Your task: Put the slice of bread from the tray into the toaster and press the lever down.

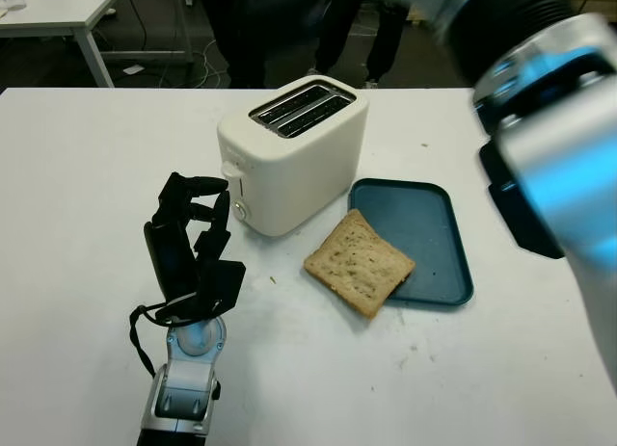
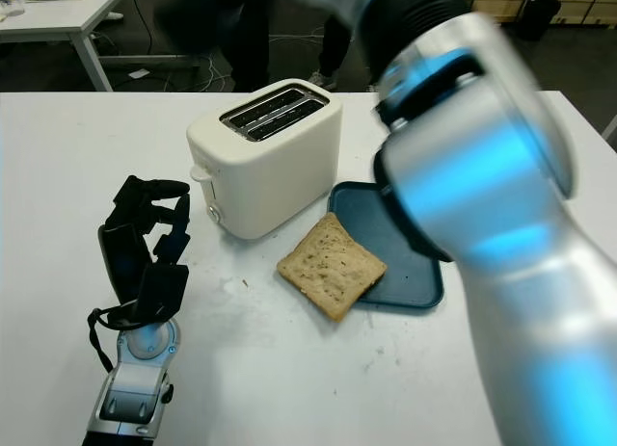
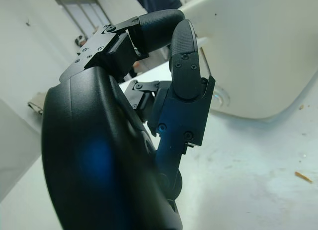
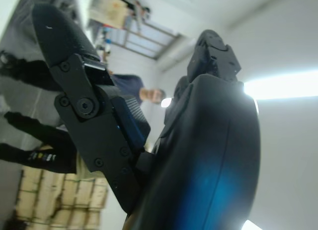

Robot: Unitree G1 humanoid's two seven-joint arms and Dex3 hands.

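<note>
The slice of bread is seen lying half on the blue tray and half on the white table, just beside the toaster. It is not held by anything. The two slots on top of the toaster are seen to be empty, and the lever on its near end is judged to be up at the top. So nothing of the job looks done yet: the bread must be picked up, dropped into a slot, and then the lever must be pushed down. The left hand is held up near the lever end of the toaster, and its fingers are curled in with nothing between them. The right arm is raised high and close to the head camera. The right hand is pointed up toward the ceiling, and its fingers are spread nearly wide open. A person is seen standing far back in the room.
</note>
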